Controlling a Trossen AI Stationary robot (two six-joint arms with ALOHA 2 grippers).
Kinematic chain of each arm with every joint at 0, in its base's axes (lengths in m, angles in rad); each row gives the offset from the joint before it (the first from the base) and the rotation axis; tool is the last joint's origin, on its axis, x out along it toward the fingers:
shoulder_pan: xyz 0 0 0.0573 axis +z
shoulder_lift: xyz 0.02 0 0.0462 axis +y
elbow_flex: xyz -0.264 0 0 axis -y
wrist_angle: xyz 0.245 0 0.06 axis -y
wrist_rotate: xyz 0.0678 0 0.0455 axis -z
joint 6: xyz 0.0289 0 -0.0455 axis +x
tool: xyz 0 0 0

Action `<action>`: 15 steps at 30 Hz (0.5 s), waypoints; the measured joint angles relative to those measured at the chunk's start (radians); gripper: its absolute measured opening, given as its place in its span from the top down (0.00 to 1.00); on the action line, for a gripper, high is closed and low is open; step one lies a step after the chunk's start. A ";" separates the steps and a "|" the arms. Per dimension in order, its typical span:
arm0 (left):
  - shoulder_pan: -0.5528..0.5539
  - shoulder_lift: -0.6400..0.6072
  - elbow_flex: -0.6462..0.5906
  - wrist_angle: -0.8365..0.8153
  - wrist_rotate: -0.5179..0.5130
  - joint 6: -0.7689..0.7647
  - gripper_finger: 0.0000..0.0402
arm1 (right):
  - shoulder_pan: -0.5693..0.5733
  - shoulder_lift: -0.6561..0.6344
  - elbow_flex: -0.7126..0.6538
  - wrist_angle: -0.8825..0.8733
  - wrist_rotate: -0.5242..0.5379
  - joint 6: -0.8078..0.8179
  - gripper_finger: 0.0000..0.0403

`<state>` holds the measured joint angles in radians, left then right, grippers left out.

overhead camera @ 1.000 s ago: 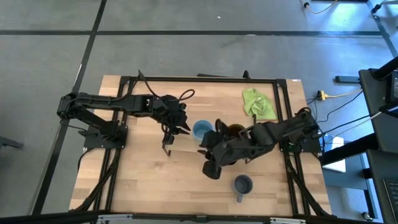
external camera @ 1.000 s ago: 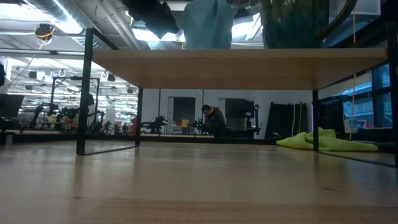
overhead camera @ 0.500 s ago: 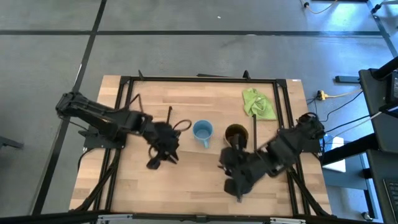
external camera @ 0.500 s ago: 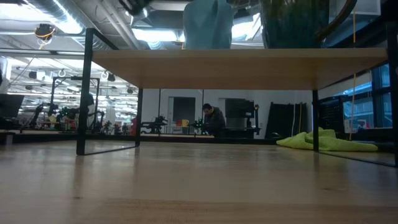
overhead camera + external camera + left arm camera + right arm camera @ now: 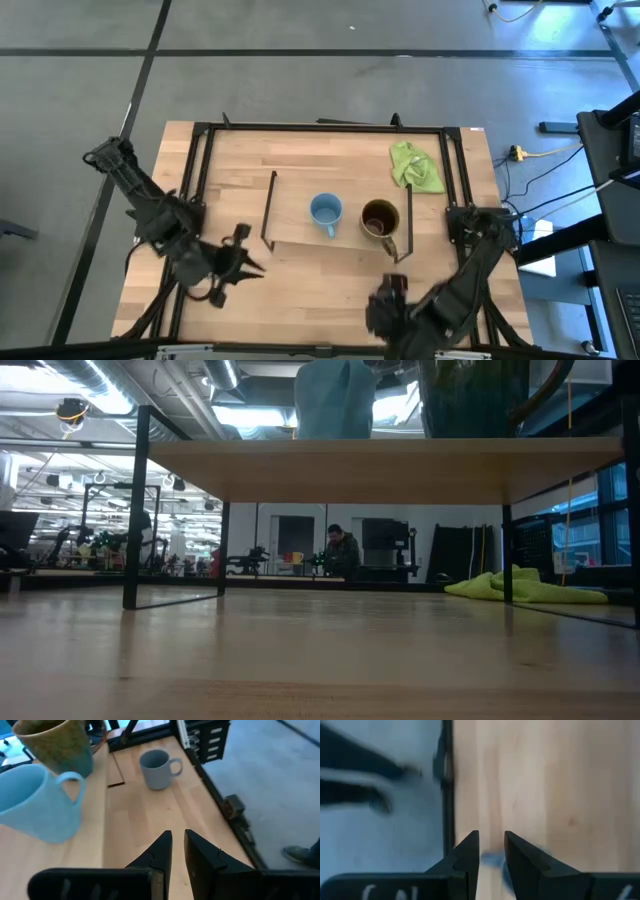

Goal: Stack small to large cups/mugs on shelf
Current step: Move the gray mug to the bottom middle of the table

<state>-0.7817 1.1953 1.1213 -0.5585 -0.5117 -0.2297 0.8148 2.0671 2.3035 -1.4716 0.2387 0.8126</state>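
Now two mugs (image 5: 326, 211) atop shelf (image 5: 300, 225)

The light blue mug (image 5: 325, 211) is plain and pale, the brown mug (image 5: 379, 218) mottled olive-brown outside with a glossy dark inside, and the grey-blue mug (image 5: 158, 768) a dull slate. The shelf (image 5: 300, 232) is light wood with black end frames. The cloth (image 5: 415, 167) is lime green.
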 joint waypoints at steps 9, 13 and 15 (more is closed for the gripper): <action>-0.157 0.051 0.000 -0.004 -0.107 -0.178 0.89 | 0.119 0.110 0.000 -0.045 -0.028 0.187 0.77; -0.184 0.079 0.000 -0.024 -0.104 -0.179 0.89 | 0.152 0.128 0.000 -0.095 0.049 0.304 0.77; -0.189 0.095 0.000 -0.033 -0.098 -0.181 0.89 | 0.161 0.136 -0.002 -0.099 0.081 0.326 0.77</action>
<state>-0.9710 1.2908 1.1213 -0.5913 -0.6099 -0.4106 0.9762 2.2029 2.3011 -1.5709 0.3193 1.1385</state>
